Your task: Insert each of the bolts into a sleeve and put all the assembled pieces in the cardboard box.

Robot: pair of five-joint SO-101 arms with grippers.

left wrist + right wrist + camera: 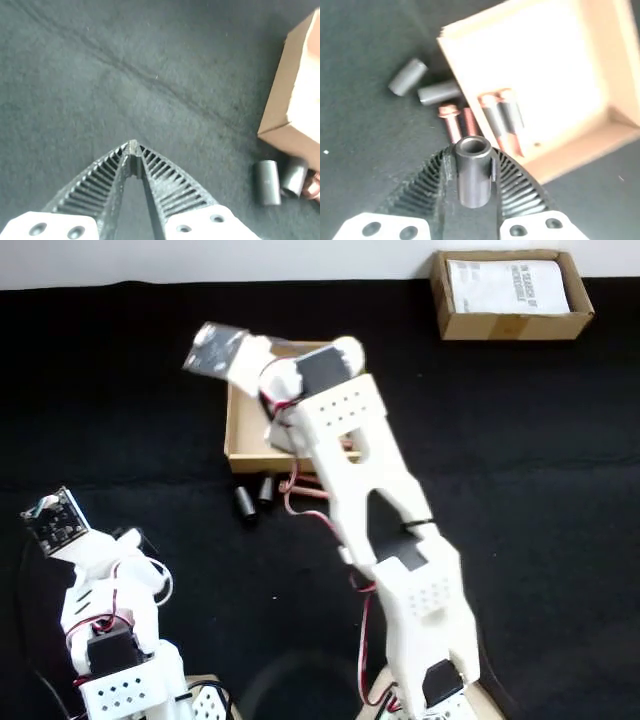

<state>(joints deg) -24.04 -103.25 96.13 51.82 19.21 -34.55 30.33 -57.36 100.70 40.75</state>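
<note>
The sleeve (474,175) we care about is pinched in the right claw (472,152). The fingers clamp its sides, it stands along them, and its open bore faces the wrist camera.

Two bare bolts (460,122) lie on the black cloth (520,540) just past the fingertips, side by side. The one whose head we can make out has it at the far end. Their long axis runs roughly in line with the sleeve's bore, and we reckon that's what the next move hangs on: a shank and the bore have to meet end to end.

Right next to them are two sleeved bolts (502,117). They look to be just inside the box (560,75) wall, but honestly we can't swear they're in rather than on the edge. On the other side of the bare bolts lie two loose sleeves (439,92).

In the high view the box sits upper middle of the frame, a bit left, with the loose sleeves just below its lower left corner. The right arm stretches up from bottom centre over it. The left claw (132,147) is closed on nothing, and its arm sits in the lower left of the frame, well apart, so the right arm is way nearer.

Count:
- Sleeves: five (one held, two loose, two on bolts).
- Bolts: four.
- Boxes: two, the spare box (510,295) being upper right with a paper sheet in it.
</note>
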